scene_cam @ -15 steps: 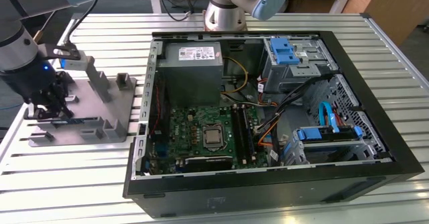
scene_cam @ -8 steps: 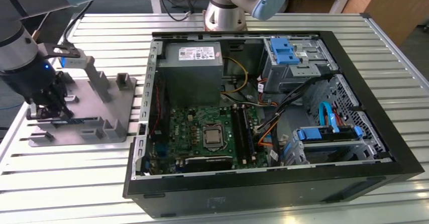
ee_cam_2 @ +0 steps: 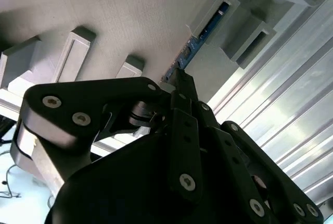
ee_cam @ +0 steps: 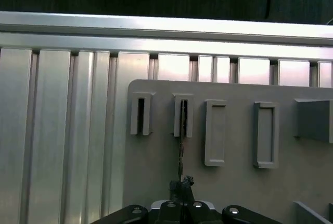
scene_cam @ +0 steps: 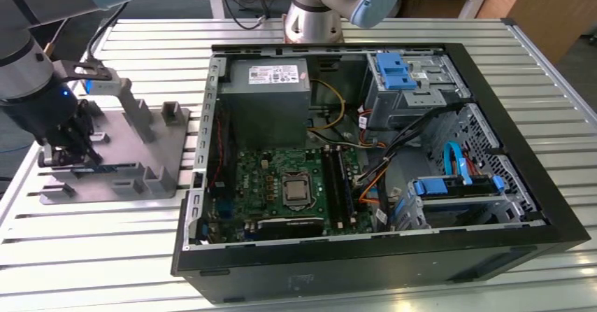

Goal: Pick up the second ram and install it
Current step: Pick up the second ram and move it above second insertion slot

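Over the grey fixture plate (scene_cam: 149, 175) at the exterior view's left, the arm (scene_cam: 24, 67) reaches down from the upper corner. Its last links are near upright and the black tool (scene_cam: 67, 159) points straight down at the plate's near end. The arm's base stands on the ribbed aluminium desk (scene_cam: 94, 256) behind the open computer case (scene_cam: 373, 151), well apart from the tool.

In both wrist views the tool's two fingers come together to a narrow tip (ee_cam_2: 179, 75) (ee_cam: 181, 183), closed by the thin top edge of the second ram (ee_cam_2: 188, 51) (ee_cam: 181, 151). The second ram stands on edge on the fixture plate (ee_cam_2: 130, 5) (ee_cam: 234, 193). Its far end sits inside a slotted post (ee_cam: 183, 115) and its near end lies by the closed fingertips. The second wrist view shows its blue-green board running from the fingertips into that post. In the first wrist view it shows edge-on as a dark line. Just beside it, a neighbouring post (ee_cam: 140, 114) of the same shape has an open slot, and two wider rectangular posts stand further along the plate.

Inside the case, the green motherboard (scene_cam: 279, 186) lies flat, with the long black memory slots (scene_cam: 337, 182) running beside the processor socket.
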`<state>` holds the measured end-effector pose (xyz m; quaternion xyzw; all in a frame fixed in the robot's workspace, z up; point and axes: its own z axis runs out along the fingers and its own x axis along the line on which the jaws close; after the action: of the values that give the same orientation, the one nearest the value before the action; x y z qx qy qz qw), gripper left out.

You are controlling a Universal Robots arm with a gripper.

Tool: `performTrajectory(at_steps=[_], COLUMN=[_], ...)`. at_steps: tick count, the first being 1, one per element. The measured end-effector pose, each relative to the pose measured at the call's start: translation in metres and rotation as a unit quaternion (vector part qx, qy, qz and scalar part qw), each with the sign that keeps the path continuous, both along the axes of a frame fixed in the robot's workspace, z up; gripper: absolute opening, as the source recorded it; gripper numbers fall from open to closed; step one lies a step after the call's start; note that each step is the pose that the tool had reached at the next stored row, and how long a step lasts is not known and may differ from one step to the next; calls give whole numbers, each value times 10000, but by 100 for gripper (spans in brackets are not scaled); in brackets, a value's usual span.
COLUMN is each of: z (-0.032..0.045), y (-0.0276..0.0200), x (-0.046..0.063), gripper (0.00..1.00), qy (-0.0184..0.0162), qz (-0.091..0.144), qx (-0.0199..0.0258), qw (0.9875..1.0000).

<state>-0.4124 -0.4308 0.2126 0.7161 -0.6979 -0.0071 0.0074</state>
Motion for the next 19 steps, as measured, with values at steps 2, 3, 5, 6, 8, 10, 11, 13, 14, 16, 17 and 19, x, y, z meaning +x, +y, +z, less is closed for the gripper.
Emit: performTrajectory(at_steps=[2, 3, 5, 6, 8, 10, 11, 13, 14, 16, 17, 19], z=[-8, -8, -8, -9, -9, -9, -9, -9, -9, -9, -15, -41], y=[0, 0, 0, 0, 0, 0, 0, 0, 0, 0, 0, 0], x=[-1, 0, 0, 0, 0, 0, 0, 0, 0, 0, 0, -7], gripper=[10, 10, 10, 10, 10, 11, 16, 24, 24, 24, 24, 24], qy=[1, 1, 1, 0, 0, 0, 0, 0, 0, 0, -2, 0], qz=[-175, -198, -199, -200, -201, -202, -203, -204, -205, -206, -206, -206], qx=[0, -1, 0, 0, 0, 0, 0, 0, 0, 0, 0, -1], qw=[9998, 9998, 9998, 9998, 9998, 9998, 9998, 9998, 9998, 9998, 9998, 9998])
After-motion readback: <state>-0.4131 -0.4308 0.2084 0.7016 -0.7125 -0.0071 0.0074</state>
